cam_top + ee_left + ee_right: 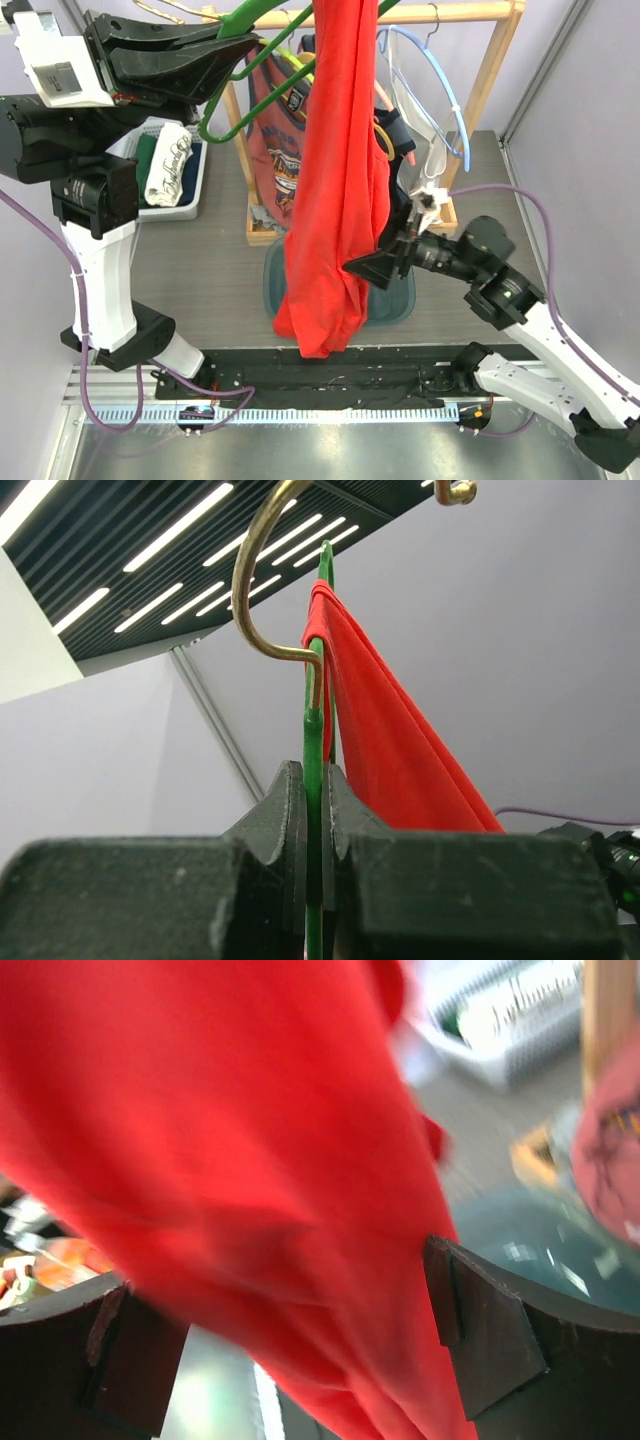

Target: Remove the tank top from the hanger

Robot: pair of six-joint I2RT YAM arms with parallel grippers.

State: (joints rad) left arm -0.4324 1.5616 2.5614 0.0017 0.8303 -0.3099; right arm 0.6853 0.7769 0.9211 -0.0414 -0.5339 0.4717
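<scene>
Limp red tank top [335, 180] over thin green hanger [314, 750], left tool [312, 815] clamped.

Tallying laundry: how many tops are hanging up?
4: the red tank top on the green hanger in the left hand, and a dark red printed top, a black one and a light grey one on the wooden rack behind it. More may be hidden.

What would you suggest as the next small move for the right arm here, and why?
Probably close the right gripper on the tank top. Its jaws stand open with the red fabric between them, while the left gripper is shut on the hanger and holds it up. A grip on the cloth should let it be pulled off.
</scene>
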